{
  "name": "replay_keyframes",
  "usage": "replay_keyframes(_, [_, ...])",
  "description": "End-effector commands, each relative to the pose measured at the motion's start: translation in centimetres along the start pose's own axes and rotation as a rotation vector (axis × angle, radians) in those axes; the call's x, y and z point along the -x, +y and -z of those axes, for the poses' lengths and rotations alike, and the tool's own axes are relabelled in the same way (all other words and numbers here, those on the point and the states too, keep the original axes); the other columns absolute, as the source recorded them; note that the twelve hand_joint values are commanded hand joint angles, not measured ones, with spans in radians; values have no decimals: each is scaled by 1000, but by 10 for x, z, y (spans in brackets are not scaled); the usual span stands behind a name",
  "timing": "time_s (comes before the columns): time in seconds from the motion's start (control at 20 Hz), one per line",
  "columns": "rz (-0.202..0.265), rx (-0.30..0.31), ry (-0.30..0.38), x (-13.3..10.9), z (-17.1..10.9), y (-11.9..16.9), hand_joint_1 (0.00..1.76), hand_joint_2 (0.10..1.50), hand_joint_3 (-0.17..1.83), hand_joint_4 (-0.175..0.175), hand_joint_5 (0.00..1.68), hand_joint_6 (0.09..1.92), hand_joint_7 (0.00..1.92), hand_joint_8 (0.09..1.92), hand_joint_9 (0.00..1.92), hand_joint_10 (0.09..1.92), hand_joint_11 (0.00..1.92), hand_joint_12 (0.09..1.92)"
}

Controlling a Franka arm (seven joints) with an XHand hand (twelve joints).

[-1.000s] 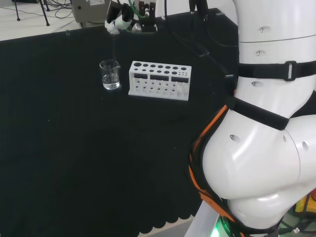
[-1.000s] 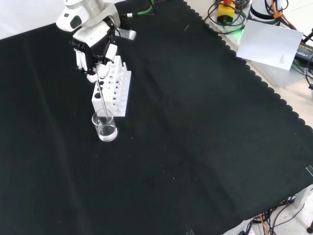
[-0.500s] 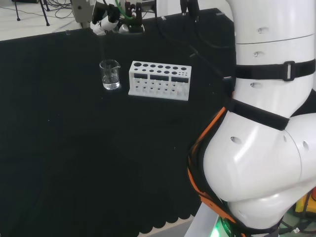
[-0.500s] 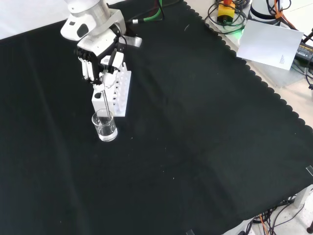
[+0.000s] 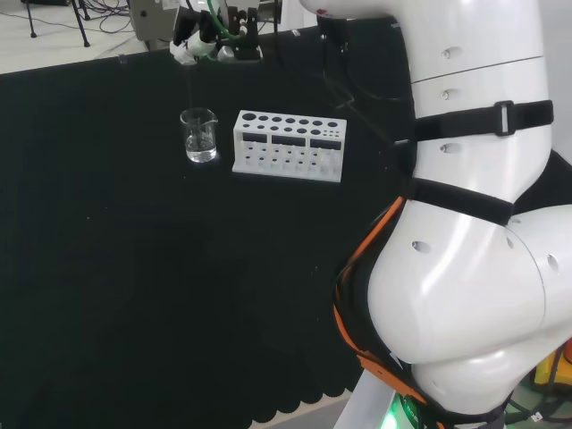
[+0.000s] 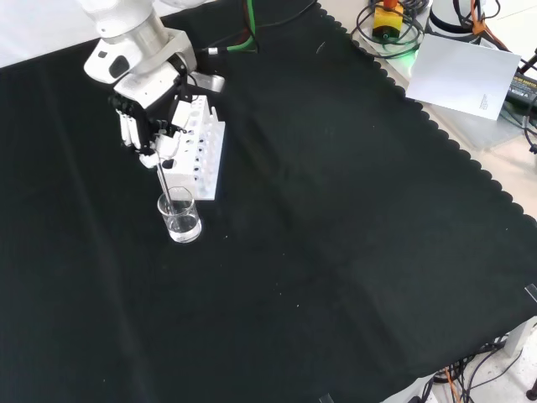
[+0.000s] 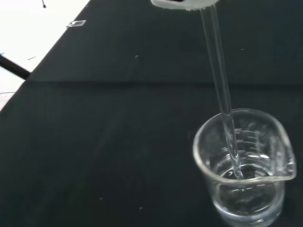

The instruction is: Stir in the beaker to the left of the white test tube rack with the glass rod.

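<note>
Hand (image 6: 144, 117) curled round top of glass rod (image 7: 222, 101), holding it above beaker (image 6: 179, 216). Rod tip inside beaker, dipped in clear liquid per wrist view. Beaker on table (image 6: 336, 252), just left of white test tube rack (image 5: 289, 145) in head view. Step: stirring. Next move calls for small circles, tip kept off glass wall. Count: one beaker, one rod, one rack.

We see a black cloth (image 6: 336, 252) with a scalloped edge covering the bench. In the front view, a white sheet of paper (image 6: 466, 72) lies off the cloth at upper right, and near it sits a coil of cables (image 6: 388, 25) with yellow parts.
</note>
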State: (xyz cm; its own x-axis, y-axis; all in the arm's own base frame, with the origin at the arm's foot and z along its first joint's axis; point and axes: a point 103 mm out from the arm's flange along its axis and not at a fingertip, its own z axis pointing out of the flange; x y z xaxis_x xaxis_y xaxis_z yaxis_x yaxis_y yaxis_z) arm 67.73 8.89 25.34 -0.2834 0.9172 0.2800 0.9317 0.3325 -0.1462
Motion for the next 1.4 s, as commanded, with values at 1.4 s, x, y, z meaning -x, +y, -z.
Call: replay_keyframes(1.4, [-23,22,-8,9,12,3,1307,1116,-175,-175,1301,163,1149,1072,1737,790,1750,692])
